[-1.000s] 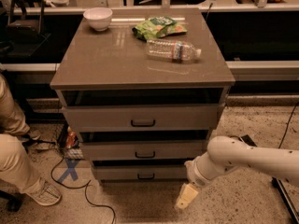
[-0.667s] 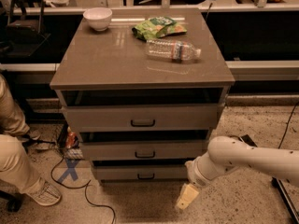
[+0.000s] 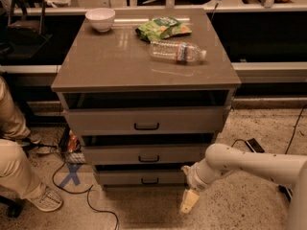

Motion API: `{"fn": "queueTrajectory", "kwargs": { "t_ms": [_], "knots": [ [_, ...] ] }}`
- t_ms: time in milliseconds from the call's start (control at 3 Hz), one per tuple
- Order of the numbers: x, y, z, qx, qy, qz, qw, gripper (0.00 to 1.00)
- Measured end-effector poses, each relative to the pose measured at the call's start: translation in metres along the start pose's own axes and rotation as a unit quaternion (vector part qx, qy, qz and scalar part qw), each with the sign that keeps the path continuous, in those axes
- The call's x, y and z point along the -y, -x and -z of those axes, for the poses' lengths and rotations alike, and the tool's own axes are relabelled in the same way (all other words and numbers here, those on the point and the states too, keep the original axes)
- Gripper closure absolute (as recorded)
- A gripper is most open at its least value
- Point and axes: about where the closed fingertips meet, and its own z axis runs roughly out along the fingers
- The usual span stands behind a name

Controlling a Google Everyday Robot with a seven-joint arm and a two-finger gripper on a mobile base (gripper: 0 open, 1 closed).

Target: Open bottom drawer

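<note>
The bottom drawer [image 3: 120,177] is the lowest and narrowest grey-taupe front of three, with a small black loop handle [image 3: 150,180]. It stands stepped back under the middle drawer [image 3: 115,155] and the top drawer [image 3: 105,120]. My gripper [image 3: 189,201] hangs at the end of the white arm [image 3: 249,164], low near the floor, just right of and below the bottom drawer's right end. It is apart from the handle.
On the cabinet top [image 3: 110,66] stand a white bowl [image 3: 100,18], a green snack bag [image 3: 162,28] and a lying water bottle [image 3: 177,51]. A seated person's legs [image 3: 14,166] are at the left. Cables [image 3: 67,186] and a blue floor cross [image 3: 72,174] lie left of the cabinet.
</note>
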Motion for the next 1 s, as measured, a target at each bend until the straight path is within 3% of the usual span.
{"fn": "queueTrajectory", "kwargs": {
  "t_ms": [333, 667, 1000],
  "knots": [
    [0.028, -0.021, -0.056, 0.023, 0.017, 0.054, 0.9981, 0.0],
    [0.028, -0.021, -0.056, 0.023, 0.017, 0.054, 0.9981, 0.0],
    [0.036, -0.023, -0.072, 0.015, 0.009, 0.078, 0.9968, 0.0]
  ]
}}
